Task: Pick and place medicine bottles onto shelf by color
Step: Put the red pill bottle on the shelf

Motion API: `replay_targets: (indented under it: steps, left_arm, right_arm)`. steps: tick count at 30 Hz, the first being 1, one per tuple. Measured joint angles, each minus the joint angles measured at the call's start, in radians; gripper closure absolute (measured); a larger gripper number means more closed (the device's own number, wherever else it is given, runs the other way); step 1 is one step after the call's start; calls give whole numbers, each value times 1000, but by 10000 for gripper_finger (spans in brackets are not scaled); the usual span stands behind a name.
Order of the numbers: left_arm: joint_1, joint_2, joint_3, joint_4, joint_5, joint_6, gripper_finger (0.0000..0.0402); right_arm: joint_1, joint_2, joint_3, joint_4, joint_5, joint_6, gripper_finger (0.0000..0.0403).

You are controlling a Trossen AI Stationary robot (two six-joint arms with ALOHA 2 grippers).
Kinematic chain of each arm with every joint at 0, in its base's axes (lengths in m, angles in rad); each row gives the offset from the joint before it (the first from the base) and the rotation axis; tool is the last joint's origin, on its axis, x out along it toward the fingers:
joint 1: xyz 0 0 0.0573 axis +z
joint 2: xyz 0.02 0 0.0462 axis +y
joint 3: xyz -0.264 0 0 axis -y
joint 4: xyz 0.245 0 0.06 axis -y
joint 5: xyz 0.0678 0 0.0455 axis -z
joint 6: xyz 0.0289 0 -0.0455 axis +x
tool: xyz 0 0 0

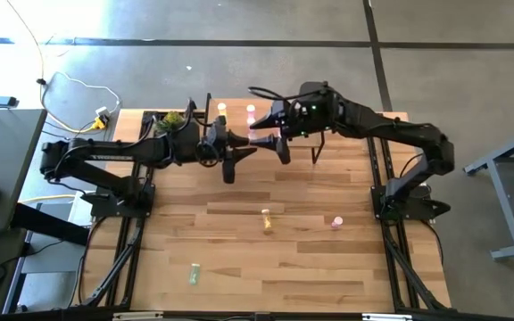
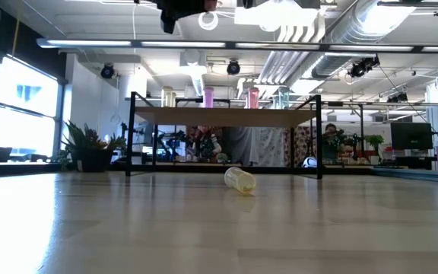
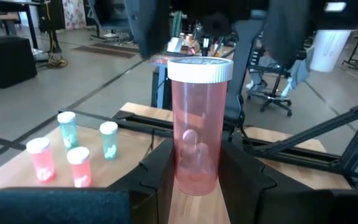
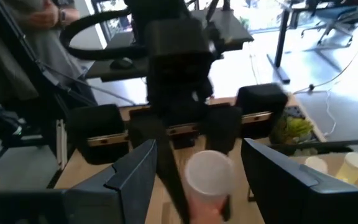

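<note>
Gripped upright between the left gripper's (image 3: 194,177) closed fingers, a pink bottle (image 3: 196,124) with a white cap is held above the shelf (image 1: 239,120) at the table's far edge. Facing it, the right gripper (image 4: 197,171) has its fingers spread apart on either side of the cap. A yellow bottle (image 2: 239,180) lies on the table (image 1: 239,259).

Translucent glossy plastic pink bottle (image 3: 194,130)
</note>
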Motion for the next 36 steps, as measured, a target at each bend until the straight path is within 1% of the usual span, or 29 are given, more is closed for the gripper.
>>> replay_targets:
  steps: [4, 8, 11, 14, 20, 25, 29, 36]
  left_arm:
    - [15, 21, 0, 22, 12, 0, 303]
    - [26, 22, 0, 23, 13, 18, 303]
    - [30, 22, 0, 27, 12, 43, 303]
    - [33, 22, 0, 41, 12, 44, 303]
    - [38, 22, 0, 38, 12, 44, 303]
    - [38, 22, 0, 36, 12, 44, 303]
    - [38, 22, 0, 36, 12, 44, 303]
    - [38, 22, 0, 34, -1, 67, 298]
  right_arm:
    - [-5, 10, 0, -27, -16, 0, 176]
    - [-7, 9, 0, -51, 21, 17, 176]
    - [-16, 9, 0, -53, 19, 27, 178]
    - [-21, 9, 0, -54, 19, 27, 195]
    - [-31, 9, 0, -55, 19, 28, 252]
    - [-31, 9, 0, -54, 18, 27, 285]
    - [-31, 9, 0, -56, 19, 27, 296]
    - [-31, 9, 0, -61, 19, 26, 297]
